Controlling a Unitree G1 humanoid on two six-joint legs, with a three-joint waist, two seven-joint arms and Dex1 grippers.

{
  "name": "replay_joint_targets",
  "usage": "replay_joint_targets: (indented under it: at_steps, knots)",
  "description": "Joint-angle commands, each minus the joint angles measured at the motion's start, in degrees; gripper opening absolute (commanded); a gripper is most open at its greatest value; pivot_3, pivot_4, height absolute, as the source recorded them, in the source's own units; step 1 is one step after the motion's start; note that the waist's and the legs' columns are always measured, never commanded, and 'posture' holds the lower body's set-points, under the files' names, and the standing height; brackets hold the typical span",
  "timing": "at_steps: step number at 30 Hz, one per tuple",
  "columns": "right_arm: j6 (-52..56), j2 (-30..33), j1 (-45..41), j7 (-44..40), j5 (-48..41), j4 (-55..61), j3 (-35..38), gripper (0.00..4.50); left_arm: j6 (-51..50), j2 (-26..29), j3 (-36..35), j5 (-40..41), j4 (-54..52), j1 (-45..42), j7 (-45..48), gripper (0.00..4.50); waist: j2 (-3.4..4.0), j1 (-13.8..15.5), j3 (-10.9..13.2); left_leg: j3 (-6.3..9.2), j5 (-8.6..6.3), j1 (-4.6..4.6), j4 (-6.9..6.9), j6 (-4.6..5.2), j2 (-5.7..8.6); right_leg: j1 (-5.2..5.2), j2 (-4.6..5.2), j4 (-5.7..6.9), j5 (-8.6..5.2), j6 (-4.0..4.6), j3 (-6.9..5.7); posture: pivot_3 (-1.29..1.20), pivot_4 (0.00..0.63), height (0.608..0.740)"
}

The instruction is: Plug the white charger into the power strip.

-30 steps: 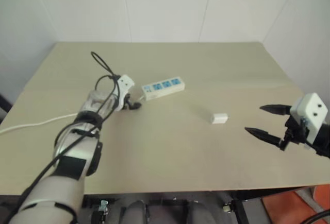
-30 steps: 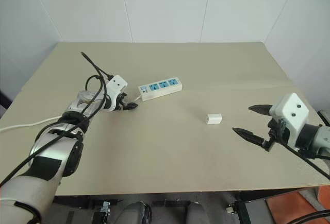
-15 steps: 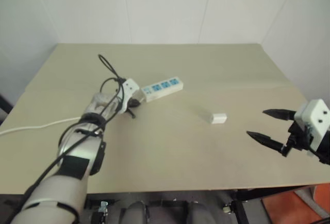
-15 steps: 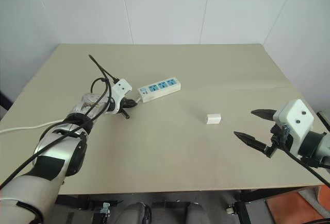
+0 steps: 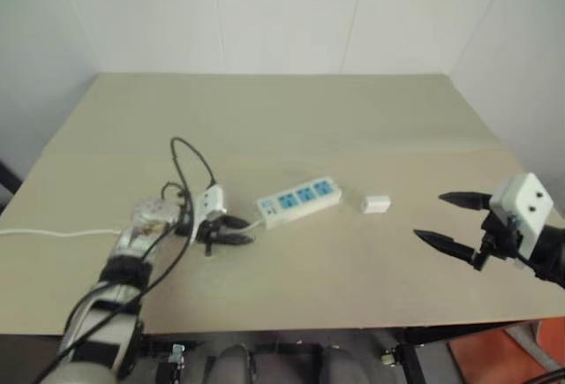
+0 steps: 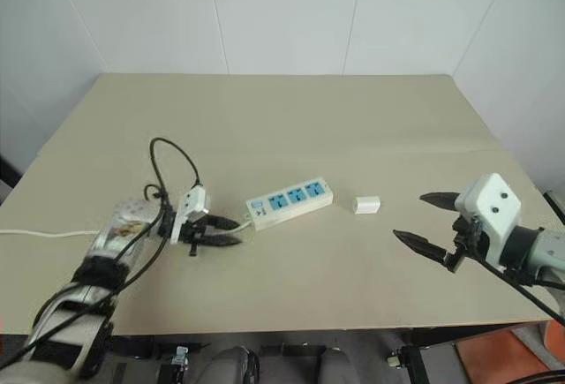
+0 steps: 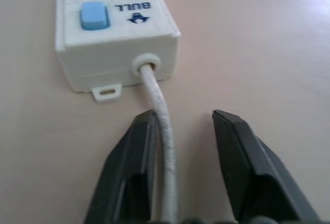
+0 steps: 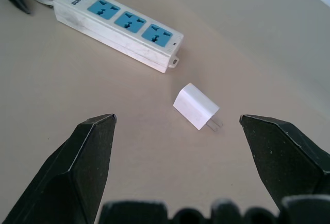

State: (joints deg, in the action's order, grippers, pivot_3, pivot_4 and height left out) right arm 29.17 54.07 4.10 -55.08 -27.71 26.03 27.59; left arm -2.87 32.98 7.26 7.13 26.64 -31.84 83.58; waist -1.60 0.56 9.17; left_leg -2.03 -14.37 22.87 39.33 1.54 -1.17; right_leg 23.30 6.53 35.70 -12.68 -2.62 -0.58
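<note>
The left end effector [image 6: 222, 231] lies low over the tabletop [image 6: 291, 128] with its two black fingers [image 7: 129, 167] parted around the power strip's thin white cord [image 7: 164, 147]. The cord runs between them and touches the inner face of one finger, while the other finger stands clear of it, so the fingers are loose about the cord rather than clamped on it.

Just beyond the fingertips sits the cord end of the power strip [image 6: 290, 203], a long white bar with a blue switch [image 7: 93, 16] and three blue socket faces [image 8: 131, 23] in a row. It lies at a slight angle near the middle of the tabletop. Past the left arm, the cord trails away toward the tabletop's left edge. A black cable [image 6: 168, 159] loops up over the left wrist.

The right end effector [image 6: 425, 222] is released, its two black fingers spread wide and holding nothing. It hovers over the right part of the tabletop and points toward the middle.

The white charger [image 8: 194, 106] lies on the tabletop between that end effector and the power strip. It rests on its side just beside the strip's far end, apart from it, with its two metal prongs [image 8: 215, 124] facing away from the strip. Plain white wall panels stand behind the tabletop.
</note>
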Motion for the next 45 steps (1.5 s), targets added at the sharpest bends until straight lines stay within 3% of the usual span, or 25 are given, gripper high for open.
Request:
replay_joint_targets:
  at_steps: [1,5,9,13,20,28,37,45]
  knots:
    - [-1.55,1.17,-1.17,-0.52,0.16,-0.33,0.6,4.5,-3.4,1.84,-0.52,1.12,-5.56,2.63,-1.68,3.2,0.01,0.11,-0.01,-0.01,0.0,-0.03,0.0,0.0,0.0,-0.02,0.0,0.02,0.0,0.0,0.0,0.0,0.15,0.74]
    - [-2.13,1.39,-0.94,-1.14,0.34,-0.66,0.78,4.5,-6.4,4.29,-2.4,4.58,-9.12,2.89,-0.71,4.47,0.01,0.08,0.0,-0.04,0.01,-0.11,0.01,-0.01,0.0,-0.09,-0.02,0.11,0.0,0.02,-0.04,0.0,0.15,0.74]
    - [-2.33,1.2,-0.36,-1.64,0.36,-0.44,1.65,4.5,-9.15,5.96,-6.4,9.69,-13.19,0.91,-1.74,4.47,0.01,-0.04,-0.01,0.0,0.01,-0.1,0.01,-0.02,-0.04,-0.04,-0.05,0.13,-0.01,0.04,-0.01,0.0,0.15,0.74]
    - [-2.21,0.66,-0.47,-1.0,0.33,0.2,1.12,4.5,-3.47,-1.07,-8.2,8.71,-11.44,-0.8,-12.58,4.47,0.02,0.37,-0.01,0.03,0.01,-0.1,0.02,-0.02,0.02,-0.11,0.0,0.09,0.0,0.03,-0.05,0.0,0.15,0.74]
    - [-1.66,0.82,-2.91,0.21,0.26,0.13,-0.39,4.5,4.59,-10.0,-3.27,5.85,-3.62,-1.68,-14.92,4.47,0.01,0.03,-0.01,-0.02,0.01,-0.08,0.03,-0.01,0.06,-0.11,-0.02,0.06,0.0,0.03,-0.05,0.0,0.15,0.74]
    - [-0.81,0.84,-3.0,0.8,-0.76,1.66,0.08,4.5,13.14,-15.58,-2.02,1.97,9.49,-5.37,-20.55,4.47,0.0,0.11,0.0,0.01,0.01,-0.08,0.03,-0.01,0.08,-0.12,0.0,0.05,0.0,0.04,-0.04,0.0,0.15,0.74]
    - [-0.54,0.72,-1.89,0.92,-1.75,2.68,0.99,4.5,16.64,-16.34,-2.37,1.74,13.46,-4.85,-21.5,4.47,0.0,0.13,0.0,0.03,-0.02,-0.05,0.03,0.03,0.07,-0.12,0.01,0.02,0.0,0.03,-0.07,0.0,0.15,0.74]
    - [-0.34,1.06,-2.19,0.79,-2.09,2.65,1.26,4.5,16.48,-13.7,-1.79,0.36,15.72,-3.04,-20.57,4.47,0.01,0.0,-0.01,0.04,-0.02,-0.07,0.03,0.04,0.07,-0.11,0.0,0.02,0.0,0.03,-0.05,0.0,0.15,0.74]
